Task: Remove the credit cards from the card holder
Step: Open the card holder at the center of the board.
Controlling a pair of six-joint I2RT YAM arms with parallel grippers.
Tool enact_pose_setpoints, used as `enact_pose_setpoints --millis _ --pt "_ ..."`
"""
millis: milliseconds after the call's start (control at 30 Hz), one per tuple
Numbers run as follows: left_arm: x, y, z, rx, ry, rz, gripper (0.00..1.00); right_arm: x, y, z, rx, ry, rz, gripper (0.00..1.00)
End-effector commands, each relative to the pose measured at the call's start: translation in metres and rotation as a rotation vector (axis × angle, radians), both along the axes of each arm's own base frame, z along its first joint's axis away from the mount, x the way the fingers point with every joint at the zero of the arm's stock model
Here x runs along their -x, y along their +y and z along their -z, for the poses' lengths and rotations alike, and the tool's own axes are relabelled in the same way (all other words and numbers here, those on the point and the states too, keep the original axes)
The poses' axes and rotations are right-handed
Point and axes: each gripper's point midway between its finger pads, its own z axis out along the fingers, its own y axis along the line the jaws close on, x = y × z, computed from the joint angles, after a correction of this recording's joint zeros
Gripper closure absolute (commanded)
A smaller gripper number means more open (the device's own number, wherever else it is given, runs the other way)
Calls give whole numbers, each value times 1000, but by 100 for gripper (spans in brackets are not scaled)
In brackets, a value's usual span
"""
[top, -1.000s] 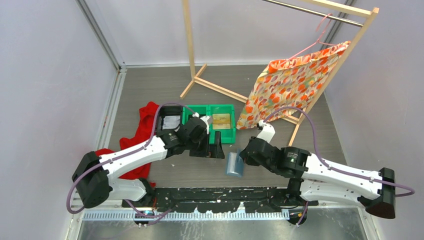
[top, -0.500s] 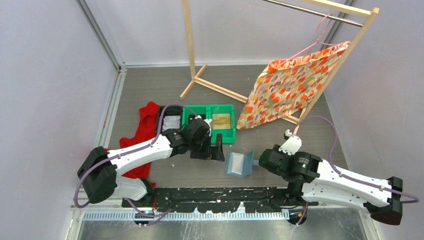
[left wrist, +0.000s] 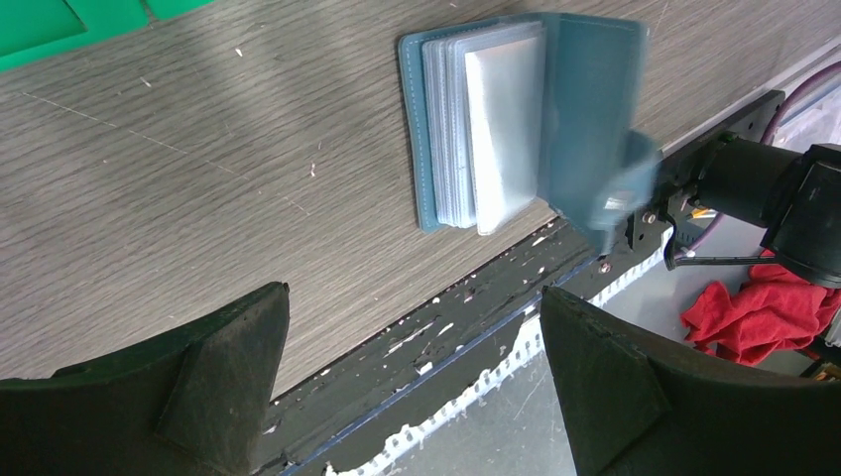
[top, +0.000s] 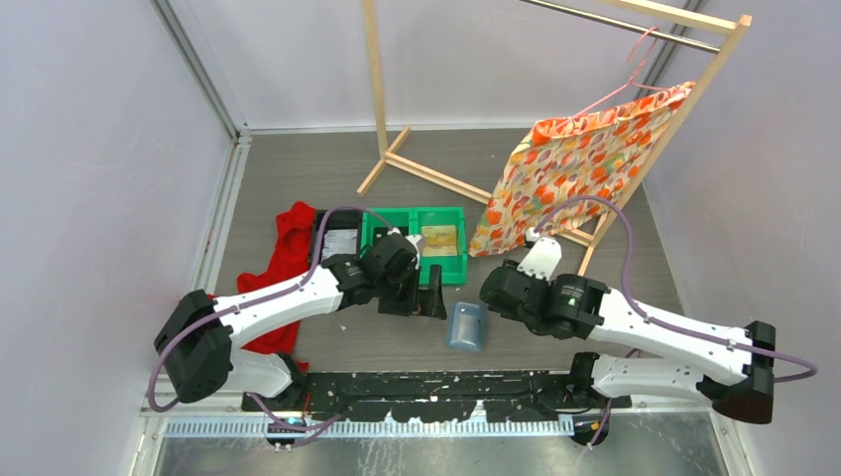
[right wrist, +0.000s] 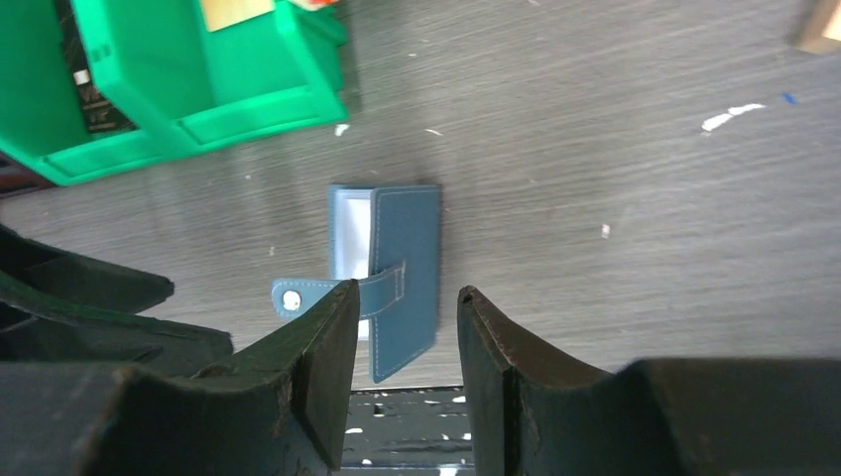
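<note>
The slate-blue card holder lies flat on the worktop close to its near edge. Its cover stands part open beside pale pockets and its closure tab is unfastened. Whether credit cards sit inside cannot be told. Just left and farther, the left gripper hovers with jaws spread wide, holding nothing. Just right, the right gripper hangs over the holder, jaws part open and empty. Farther back stand two green bins, a yellowish flat item in the right one. A red cloth lies left of them. A wooden rack with a floral cloth stands farthest.
</note>
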Motion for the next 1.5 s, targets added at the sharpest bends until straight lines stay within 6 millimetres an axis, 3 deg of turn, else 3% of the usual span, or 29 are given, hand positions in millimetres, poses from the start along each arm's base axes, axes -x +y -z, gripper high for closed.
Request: enact_pose_setpoints --millis 0,167,300,567,667,867,1000,1233,1367,1467 --pt "-9 -2 -20 34 -67 0 1 -16 47 -16 -75 -57 -111 55" --pt "-9 -1 -15 16 -56 -1 1 -15 79 -10 -116 -30 -192 57" --pt "-9 4 -12 -5 -56 -14 1 -12 92 -5 -123 -4 -240 58" --pt "-11 26 -16 -60 -97 -69 1 -5 132 12 -123 76 -363 61" --pt "-12 38 -16 -85 -110 -105 1 -7 135 29 -83 102 -352 62" --pt "-16 59 -16 -93 -132 -184 1 -4 116 68 10 163 -291 63" --pt "-16 58 -15 -83 -133 -171 1 1 88 77 76 174 -233 63" --pt "-14 37 -15 -42 -95 -103 1 12 36 79 141 175 -137 64" --pt "-16 26 -18 -22 -91 -76 2 12 30 66 96 143 -121 65" --pt "-13 10 -21 44 -69 -39 7 6 30 49 67 97 -106 65"
